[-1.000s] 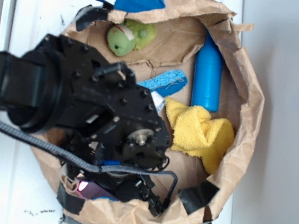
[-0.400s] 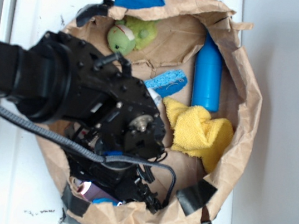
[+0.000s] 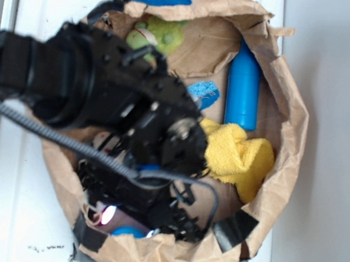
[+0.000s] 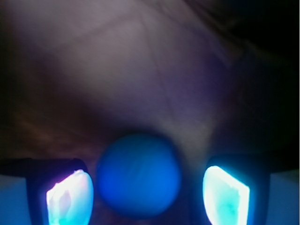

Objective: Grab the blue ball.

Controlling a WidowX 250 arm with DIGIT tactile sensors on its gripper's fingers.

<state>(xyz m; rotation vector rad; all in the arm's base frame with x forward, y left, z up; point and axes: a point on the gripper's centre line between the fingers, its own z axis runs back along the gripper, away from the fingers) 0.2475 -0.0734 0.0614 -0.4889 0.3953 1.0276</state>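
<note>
The exterior view is bright and evenly lit, the white table [image 3: 11, 212] nearly washed out, with soft shadows only. The black arm [image 3: 88, 92] is slightly blurred. The wrist view is dim and wholly out of focus: the blue ball [image 4: 138, 176] between the end effector [image 4: 147, 197] fingers [image 4: 225, 194] is a soft blur, and both fingers glare cyan-white.

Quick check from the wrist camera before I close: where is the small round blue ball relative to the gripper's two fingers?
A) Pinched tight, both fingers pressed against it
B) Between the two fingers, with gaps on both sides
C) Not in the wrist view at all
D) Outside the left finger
B: in the wrist view the small round blue ball sits centred in the gripper, a dark gap separating it from each glowing finger.
</note>
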